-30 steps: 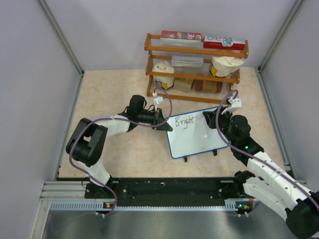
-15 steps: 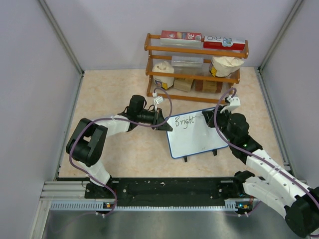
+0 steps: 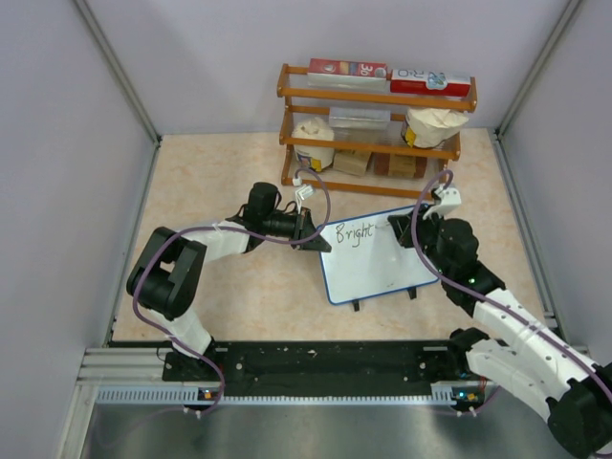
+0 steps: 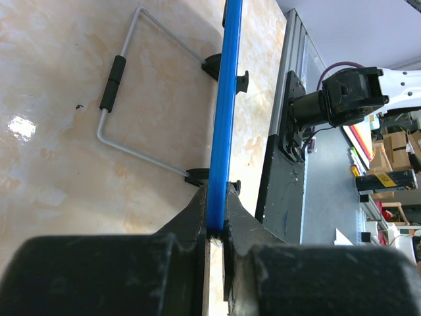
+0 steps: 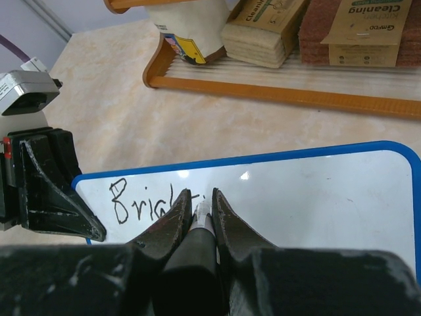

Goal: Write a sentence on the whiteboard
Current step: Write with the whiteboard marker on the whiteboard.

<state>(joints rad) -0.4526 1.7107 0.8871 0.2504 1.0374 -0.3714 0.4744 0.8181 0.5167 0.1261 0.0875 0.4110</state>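
Blue rim of the whiteboard point(image 4: 223, 99) runs straight out from between the fingers of my left gripper point(image 4: 214, 220), which are clamped on that edge. My right gripper point(image 5: 200, 201) is clenched around a black marker point(image 5: 194, 257), its tip at the white surface just past the fingertips. The sentence point(image 3: 349, 232) reads "Bright", starting beside the left fingers and ending at the marker tip. A wooden rack point(image 3: 373, 98) stands beyond the right fingers.
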